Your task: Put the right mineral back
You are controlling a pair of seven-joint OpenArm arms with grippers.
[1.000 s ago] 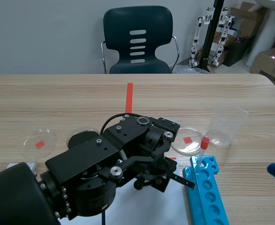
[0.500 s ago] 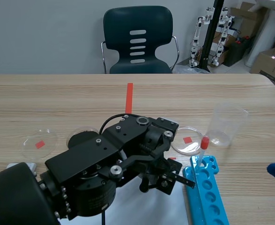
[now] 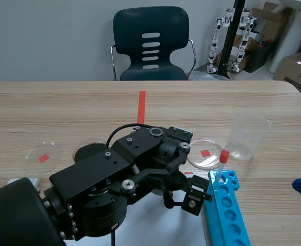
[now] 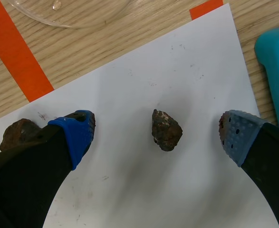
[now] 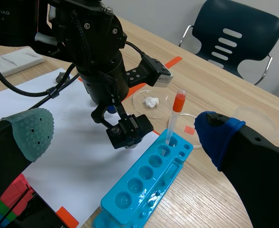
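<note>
A small brown mineral [image 4: 167, 129] lies on the white paper [image 4: 187, 71], midway between the spread fingers of my left gripper [image 4: 157, 134] and touching neither pad. The left gripper is open, pointing down over the paper [image 3: 140, 225] in the scene view. A second brown mineral [image 4: 16, 134] sits just outside the blue pad of one finger [image 4: 77, 135]. My right gripper [image 5: 125, 130] is open and holds nothing; it hangs above the table's right side, facing the left gripper [image 5: 125, 129] and the blue rack [image 5: 144, 185].
A blue tube rack [image 3: 224, 210] holding a red-capped tube [image 3: 223, 160] stands right of the paper. Clear petri dishes [image 3: 205, 152] [image 3: 42, 155] and a plastic beaker [image 3: 247, 136] stand further back. One dish [image 5: 149, 101] holds a white lump.
The left gripper's fingers have spread from shut to wide apart over the paper. The arm has stayed in place, and the right arm has not moved.
</note>
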